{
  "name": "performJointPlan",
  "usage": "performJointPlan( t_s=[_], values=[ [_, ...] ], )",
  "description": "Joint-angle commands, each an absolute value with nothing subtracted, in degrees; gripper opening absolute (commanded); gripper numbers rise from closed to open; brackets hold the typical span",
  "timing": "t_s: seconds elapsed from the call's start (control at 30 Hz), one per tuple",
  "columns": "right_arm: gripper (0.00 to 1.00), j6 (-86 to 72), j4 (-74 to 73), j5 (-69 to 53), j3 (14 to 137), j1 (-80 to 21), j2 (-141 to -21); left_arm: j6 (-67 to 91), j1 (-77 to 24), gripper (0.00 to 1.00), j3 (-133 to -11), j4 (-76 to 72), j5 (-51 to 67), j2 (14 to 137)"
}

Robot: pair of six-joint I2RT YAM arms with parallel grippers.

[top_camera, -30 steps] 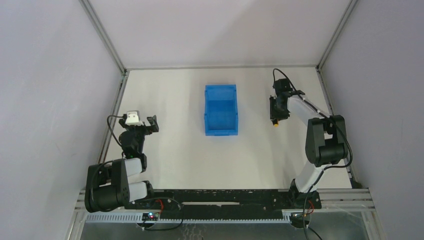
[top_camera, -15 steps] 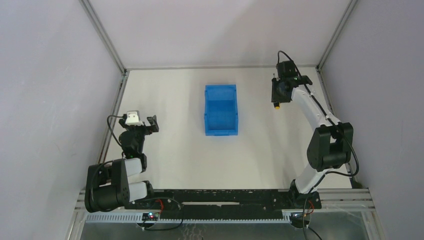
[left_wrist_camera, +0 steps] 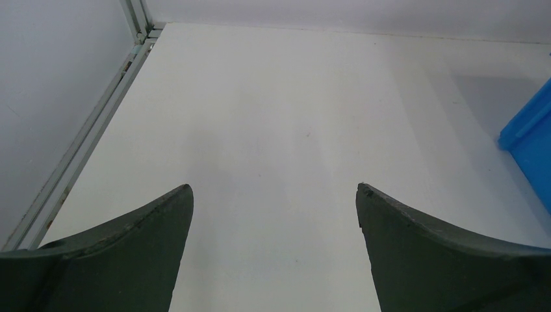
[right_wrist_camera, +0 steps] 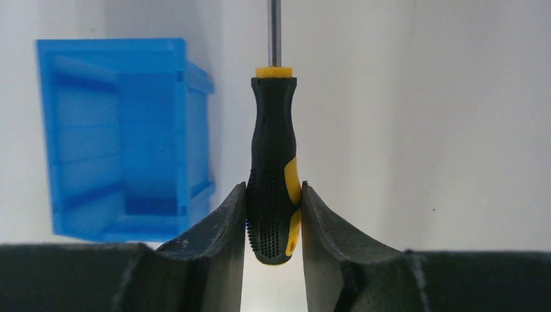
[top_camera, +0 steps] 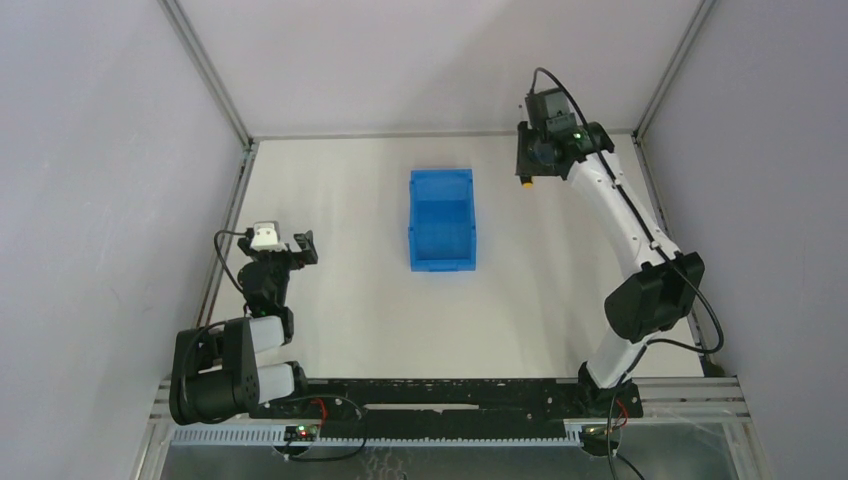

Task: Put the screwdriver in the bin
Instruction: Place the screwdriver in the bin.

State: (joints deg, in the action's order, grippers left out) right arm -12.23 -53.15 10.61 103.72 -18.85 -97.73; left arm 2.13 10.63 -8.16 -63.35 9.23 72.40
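Note:
The blue bin stands at the table's middle back; it also shows at the left of the right wrist view and as a corner in the left wrist view. My right gripper is raised at the far right of the bin, shut on the screwdriver. It grips the black and yellow handle, and the thin shaft points away. In the top view only the yellow end shows. My left gripper is open and empty, low at the left side.
Grey walls and metal frame rails enclose the white table on the left, back and right. The right arm's links stretch over the table's right side.
My right gripper has lifted the screwdriver and carried it back and leftward, toward the far right of the bin. The left arm has not moved.

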Motion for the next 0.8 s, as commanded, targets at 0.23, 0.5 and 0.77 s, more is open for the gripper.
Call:
performJointPlan(
  t_s=[0.23, 0.5, 0.77],
  values=[
    [0.0, -19.9, -60.1, 14.1, 118.8, -28.7, -105.7, 2.7, 10.4, 1.0, -7.1, -69.1, 9.1, 72.5],
    [0.0, -24.5, -63.2, 15.3, 126.7, -34.2, -112.2, 2.6, 10.4, 1.0, -7.1, -69.2, 9.1, 72.5],
    [0.0, -31.0, -64.0, 14.7, 125.3, -36.3, -113.6, 2.7, 10.4, 1.0, -7.1, -69.1, 9.2, 72.5]
  ],
)
